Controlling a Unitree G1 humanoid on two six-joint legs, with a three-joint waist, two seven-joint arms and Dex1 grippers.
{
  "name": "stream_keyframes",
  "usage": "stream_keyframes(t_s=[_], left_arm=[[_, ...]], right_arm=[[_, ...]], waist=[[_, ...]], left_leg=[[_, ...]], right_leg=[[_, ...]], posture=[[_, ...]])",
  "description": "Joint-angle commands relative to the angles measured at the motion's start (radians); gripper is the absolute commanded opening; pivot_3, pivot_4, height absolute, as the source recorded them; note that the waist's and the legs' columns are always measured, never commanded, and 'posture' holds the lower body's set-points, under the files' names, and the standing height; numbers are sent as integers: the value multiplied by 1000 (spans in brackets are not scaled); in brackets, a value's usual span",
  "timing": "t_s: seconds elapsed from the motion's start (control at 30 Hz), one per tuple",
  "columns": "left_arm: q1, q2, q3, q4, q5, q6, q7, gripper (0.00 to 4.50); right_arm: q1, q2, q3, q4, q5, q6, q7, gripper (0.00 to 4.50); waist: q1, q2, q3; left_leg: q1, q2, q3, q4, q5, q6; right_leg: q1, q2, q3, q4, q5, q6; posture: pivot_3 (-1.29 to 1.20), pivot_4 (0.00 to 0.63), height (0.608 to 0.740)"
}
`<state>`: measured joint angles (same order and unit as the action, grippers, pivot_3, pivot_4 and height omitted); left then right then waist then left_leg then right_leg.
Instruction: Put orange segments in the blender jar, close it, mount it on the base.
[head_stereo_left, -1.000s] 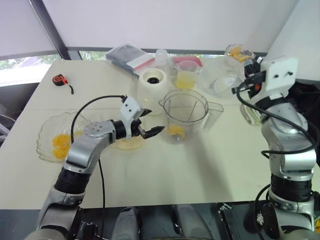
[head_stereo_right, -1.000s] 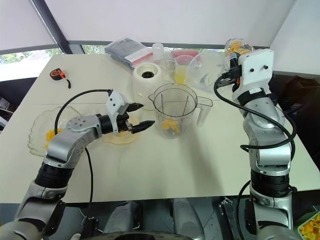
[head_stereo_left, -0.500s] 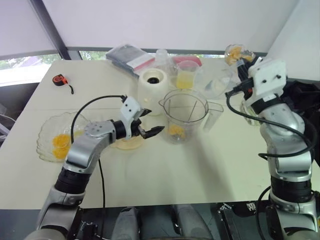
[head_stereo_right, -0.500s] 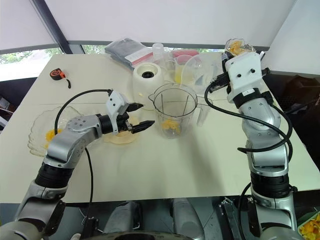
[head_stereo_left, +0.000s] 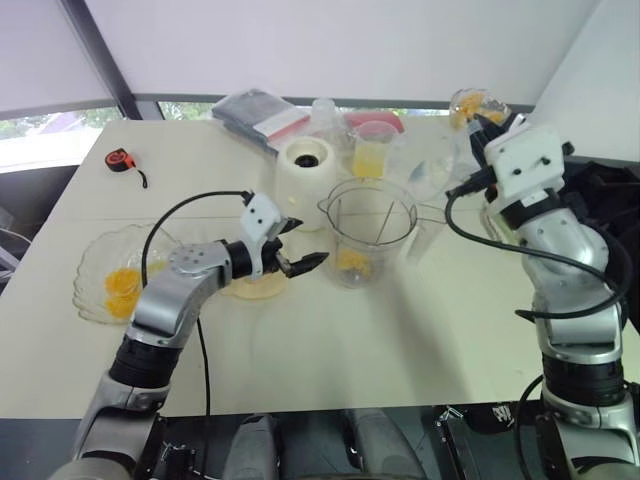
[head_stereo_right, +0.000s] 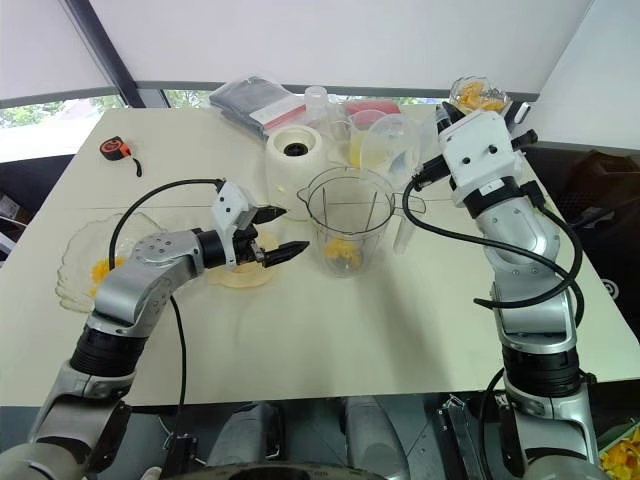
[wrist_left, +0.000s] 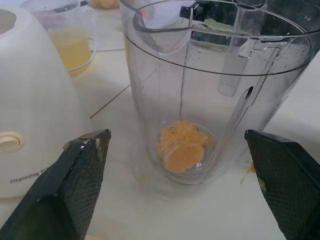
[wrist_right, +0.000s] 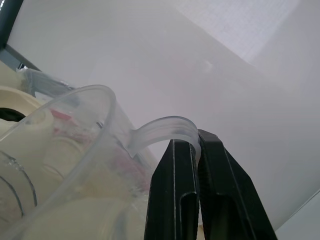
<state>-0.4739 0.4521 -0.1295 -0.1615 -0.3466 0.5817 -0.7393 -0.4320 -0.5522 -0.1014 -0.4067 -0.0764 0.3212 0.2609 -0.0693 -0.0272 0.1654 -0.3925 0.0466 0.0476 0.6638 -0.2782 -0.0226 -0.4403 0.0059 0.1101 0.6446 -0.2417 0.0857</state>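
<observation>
Right hand pinched on clear lid's handle loop.

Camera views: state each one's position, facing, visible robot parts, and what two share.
Head views: from the head, down onto the table; both arms.
Left wrist view: toward the blender jar with orange segments; open left gripper.
Right wrist view: upward; right gripper shut on a clear lid's loop.
Shared: jar and base, head and left wrist.

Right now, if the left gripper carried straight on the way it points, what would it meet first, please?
The left gripper, open, points at the blender jar. It would most likely meet the jar's clear wall well above the orange segments at its bottom. The wrist view shows nothing in between.
</observation>
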Motion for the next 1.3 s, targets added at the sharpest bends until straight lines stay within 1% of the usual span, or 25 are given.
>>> stream_keyframes(t_s=[0.03,0.3,0.5,0.87,1.3], left_arm=[[6,-3,67,-74,-59,-20,-11,4478],[34,27,152,-148,-167,13,-41,4478],[44,41,151,-152,-164,14,-31,4478],[67,52,145,-169,-181,14,-32,4478],[66,48,139,-169,-177,12,-17,4478]], right_arm=[[-5,-17,-7,-17,-25,-40,6,36],[-5,-12,-8,2,-33,-53,17,36],[-6,-16,-6,13,-45,-67,24,36],[-7,-57,10,33,-104,-123,53,36],[-13,-81,28,43,-164,-192,78,36]], waist=[[-1,0,0],[0,0,0],[0,0,0],[0,-1,0],[0,-1,0]], left_leg=[[0,0,0,0,0,0],[0,0,0,0,0,0],[0,0,0,0,0,0],[0,0,0,0,0,0],[0,0,0,0,0,0]], right_leg=[[0,0,0,0,0,0],[0,0,0,0,0,0],[0,0,0,0,0,0],[0,0,0,0,0,0],[0,0,0,0,0,0]], posture=[[0,150,740],[0,150,740],[0,150,740],[0,150,740],[0,150,740]])
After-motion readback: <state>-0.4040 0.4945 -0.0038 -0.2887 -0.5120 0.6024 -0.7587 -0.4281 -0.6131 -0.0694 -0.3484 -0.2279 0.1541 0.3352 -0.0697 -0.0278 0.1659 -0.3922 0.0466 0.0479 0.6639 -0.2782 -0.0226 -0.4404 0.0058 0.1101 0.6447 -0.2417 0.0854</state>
